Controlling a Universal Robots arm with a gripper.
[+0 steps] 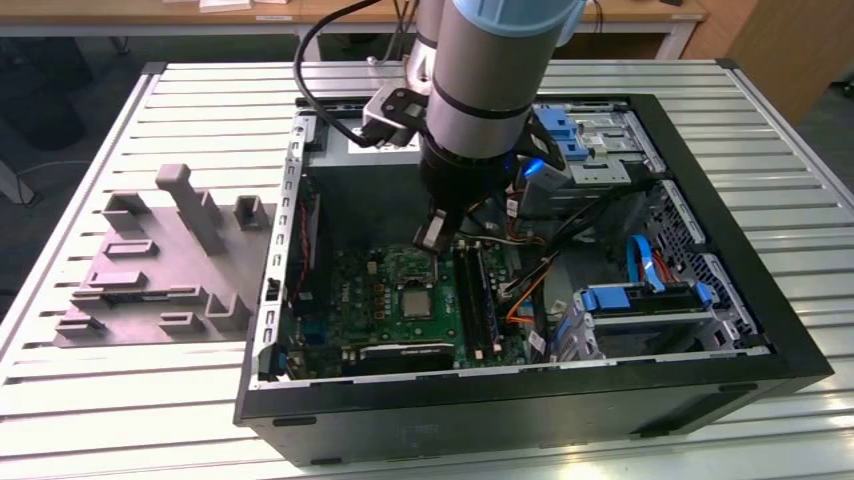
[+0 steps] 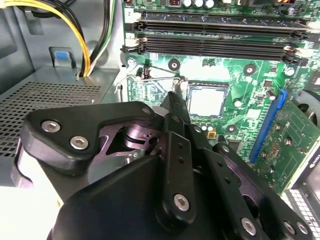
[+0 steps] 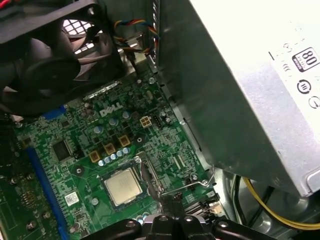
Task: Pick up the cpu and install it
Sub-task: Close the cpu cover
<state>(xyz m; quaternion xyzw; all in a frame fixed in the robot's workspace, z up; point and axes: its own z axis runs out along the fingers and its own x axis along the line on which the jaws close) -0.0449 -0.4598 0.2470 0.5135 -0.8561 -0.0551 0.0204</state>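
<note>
Black pincer with fingers drawn narrow and holding nothing hovers beside the cpu seated in its socket on the green motherboard.

Square and pale silver-beige with a thin dark rim, the cpu lies flat, framed by a thin wire lever. Matte black linkage studded with screws blocks much of the second wrist view. White lettering on the board is too small to read surely.

Your arm is a thick silver-grey cylinder with a black band and blue caps, black cables looping behind. Your gripper is matte black, its linkages studded with silver screws.
</note>
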